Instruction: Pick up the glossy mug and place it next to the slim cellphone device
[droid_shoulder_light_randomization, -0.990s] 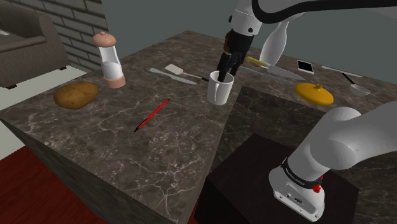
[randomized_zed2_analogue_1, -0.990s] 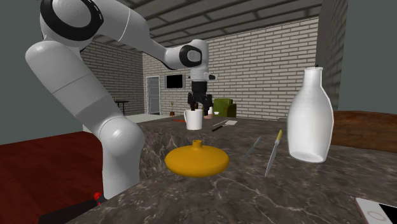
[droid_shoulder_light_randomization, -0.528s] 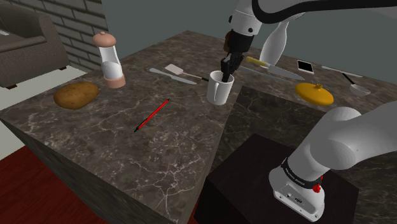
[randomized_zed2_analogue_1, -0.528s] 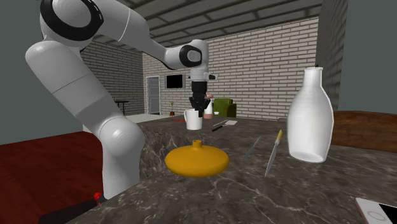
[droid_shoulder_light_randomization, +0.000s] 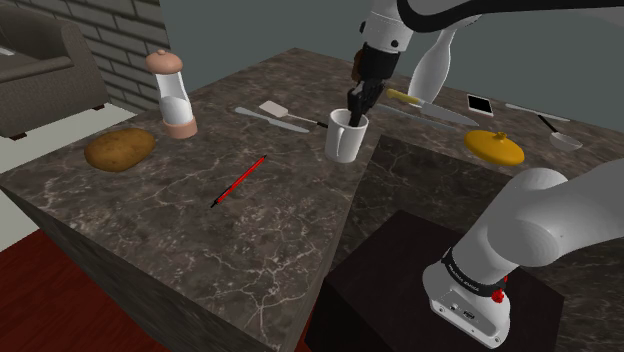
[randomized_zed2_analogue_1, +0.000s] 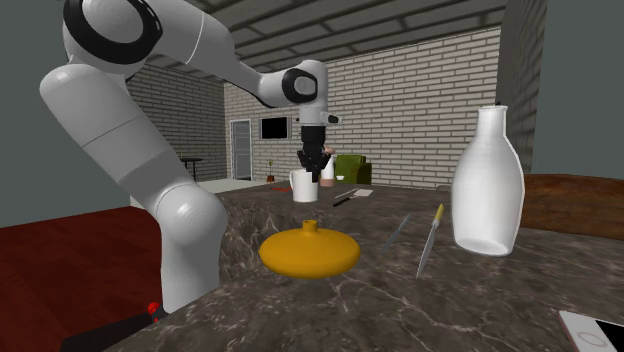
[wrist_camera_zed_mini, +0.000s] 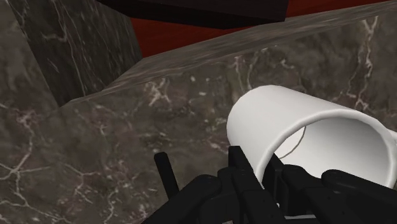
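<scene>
A white glossy mug (droid_shoulder_light_randomization: 347, 140) stands on the dark marble counter (droid_shoulder_light_randomization: 200, 210), near the seam between its two slabs. My black gripper (droid_shoulder_light_randomization: 356, 103) comes down from above, shut on the mug's rim on the side away from the stand. In the wrist view the mug (wrist_camera_zed_mini: 299, 137) lies close, and the gripper (wrist_camera_zed_mini: 270, 175) clasps its wall, one finger outside and one inside. Seen across the counter, the gripper (randomized_zed2_analogue_1: 315, 163) sits on top of the mug (randomized_zed2_analogue_1: 303, 186). The slim cellphone (droid_shoulder_light_randomization: 481, 104) lies further back in the shoulder view; the cellphone (randomized_zed2_analogue_1: 600, 333) is nearest the second exterior camera.
A grinder (droid_shoulder_light_randomization: 172, 95), a potato (droid_shoulder_light_randomization: 119, 149), a red pen (droid_shoulder_light_randomization: 239, 180) and a spatula (droid_shoulder_light_randomization: 283, 115) lie to the shoulder view's left of the mug. A yellow-handled knife (droid_shoulder_light_randomization: 425, 105), an orange lid (droid_shoulder_light_randomization: 494, 148) and a white bottle (randomized_zed2_analogue_1: 487, 185) lie near the phone.
The fingers, apart over the mug's rim a second ago, have closed on it. The hand has since risen very slightly; the mug has hardly moved.
</scene>
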